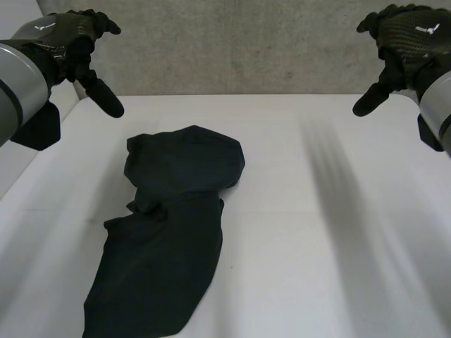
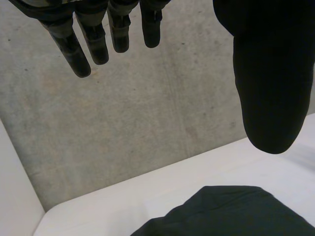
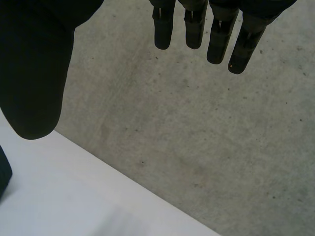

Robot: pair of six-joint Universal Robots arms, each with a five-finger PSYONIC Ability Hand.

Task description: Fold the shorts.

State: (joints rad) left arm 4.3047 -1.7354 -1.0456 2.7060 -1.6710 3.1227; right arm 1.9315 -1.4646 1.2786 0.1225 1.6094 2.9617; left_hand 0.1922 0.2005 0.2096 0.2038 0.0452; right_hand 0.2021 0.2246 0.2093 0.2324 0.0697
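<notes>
Table: white table (image 1: 296, 232), flat and matte; it extended from the near edge of the head view to the rear wall.
Table rear edge: straight; it met the base of the wall.
Wall: grey concrete wall (image 1: 239, 49), upright behind the table; its surface was mottled, with small dark specks and faint stains.
Side panel: white panel (image 2: 15, 196), plain, stood along the table's left side and joined the wall at a corner.
</notes>
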